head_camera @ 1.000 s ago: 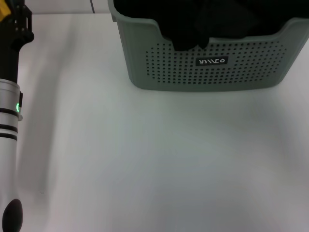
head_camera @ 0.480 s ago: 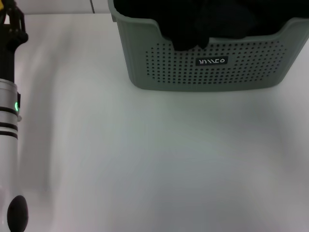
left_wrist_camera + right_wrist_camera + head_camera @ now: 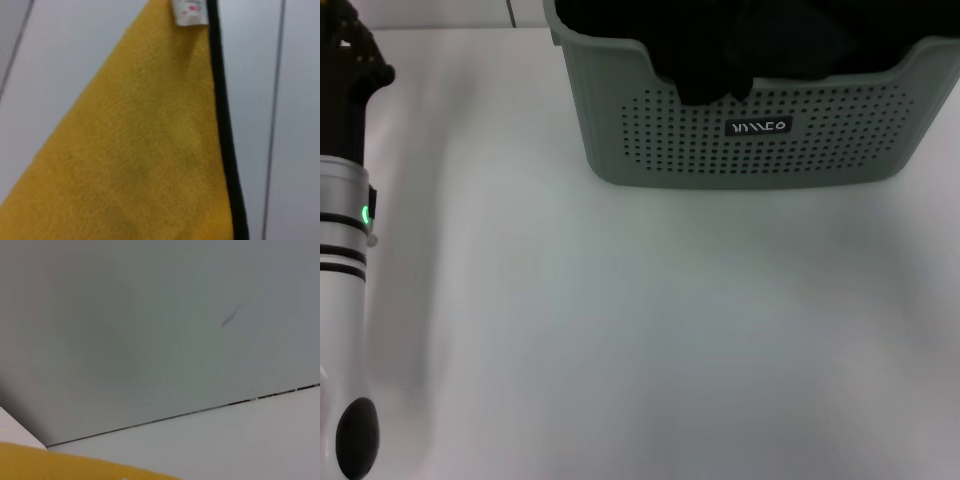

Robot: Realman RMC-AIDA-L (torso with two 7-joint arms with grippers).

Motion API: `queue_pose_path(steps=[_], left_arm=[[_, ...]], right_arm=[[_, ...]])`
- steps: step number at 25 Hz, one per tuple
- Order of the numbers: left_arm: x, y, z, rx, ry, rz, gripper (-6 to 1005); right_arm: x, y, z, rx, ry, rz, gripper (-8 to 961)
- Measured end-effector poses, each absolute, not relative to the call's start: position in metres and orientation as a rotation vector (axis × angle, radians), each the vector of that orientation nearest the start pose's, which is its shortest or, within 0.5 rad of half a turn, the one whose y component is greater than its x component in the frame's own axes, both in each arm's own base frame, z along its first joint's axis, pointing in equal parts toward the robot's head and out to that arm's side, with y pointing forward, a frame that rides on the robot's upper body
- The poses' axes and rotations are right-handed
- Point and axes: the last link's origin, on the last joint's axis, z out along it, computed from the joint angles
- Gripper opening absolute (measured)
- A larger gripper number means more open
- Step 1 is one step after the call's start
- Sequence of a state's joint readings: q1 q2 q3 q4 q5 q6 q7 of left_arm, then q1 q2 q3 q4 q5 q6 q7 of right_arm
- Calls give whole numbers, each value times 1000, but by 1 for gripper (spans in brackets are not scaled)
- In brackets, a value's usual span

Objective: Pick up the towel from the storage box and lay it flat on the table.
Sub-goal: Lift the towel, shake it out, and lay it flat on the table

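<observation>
The towel (image 3: 150, 150) fills the left wrist view, yellow side showing, with black edging and a small white tag (image 3: 190, 11); it hangs in front of a pale wall. A yellow strip of the towel (image 3: 75, 467) also shows in the right wrist view. The towel does not show in the head view. The storage box (image 3: 820, 150), grey-green and perforated, stands at the far side of the white table (image 3: 650, 330). My left arm (image 3: 345, 250) runs up the left edge of the head view, and its gripper end lies past the top left corner. My right gripper is out of view.
Plain black cloths (image 3: 720, 50) fill the storage box, and one hangs over its scooped rim. The box bears a small black logo label (image 3: 758, 127). White tabletop stretches in front of the box and to its left.
My left arm has shifted slightly at the left edge of the head view. The scrap of yellow at the top left corner no longer shows. The box has not moved.
</observation>
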State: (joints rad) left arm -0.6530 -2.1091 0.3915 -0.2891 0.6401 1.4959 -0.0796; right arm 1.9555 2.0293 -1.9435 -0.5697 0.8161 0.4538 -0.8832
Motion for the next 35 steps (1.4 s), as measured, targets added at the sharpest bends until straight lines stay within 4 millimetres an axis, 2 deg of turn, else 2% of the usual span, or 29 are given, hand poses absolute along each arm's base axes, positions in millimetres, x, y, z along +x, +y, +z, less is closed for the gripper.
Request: queue_pose_path(steps=[5,11,16,21,27,31,35], left_arm=[[-290,341,-3,-1232,-597,-949,142],[-300,334,3,-1235,-615,-985,10],[-309,320,6,-1295,-588,-1011,10],[-318,305,14,-1351,-549,-1039,11],[-320,297,18,-1393,-503,-1052,11],[-316,291,24,-1372,-444,-1082,11],[-312,284,35,-1358,-379,-1138,12]], right_arm=[[-281,387,-96,-2147,-1120,50,11],[-277,390,-92,-2179,-1072,75,10],[-274,399,-79,-2248,-930,143,12],[-244,427,-58,-2284,-747,234,13],[-194,457,-27,-2290,-572,321,14],[-168,463,-10,-2378,-437,418,15],[-145,456,4,-2482,-374,503,17]])
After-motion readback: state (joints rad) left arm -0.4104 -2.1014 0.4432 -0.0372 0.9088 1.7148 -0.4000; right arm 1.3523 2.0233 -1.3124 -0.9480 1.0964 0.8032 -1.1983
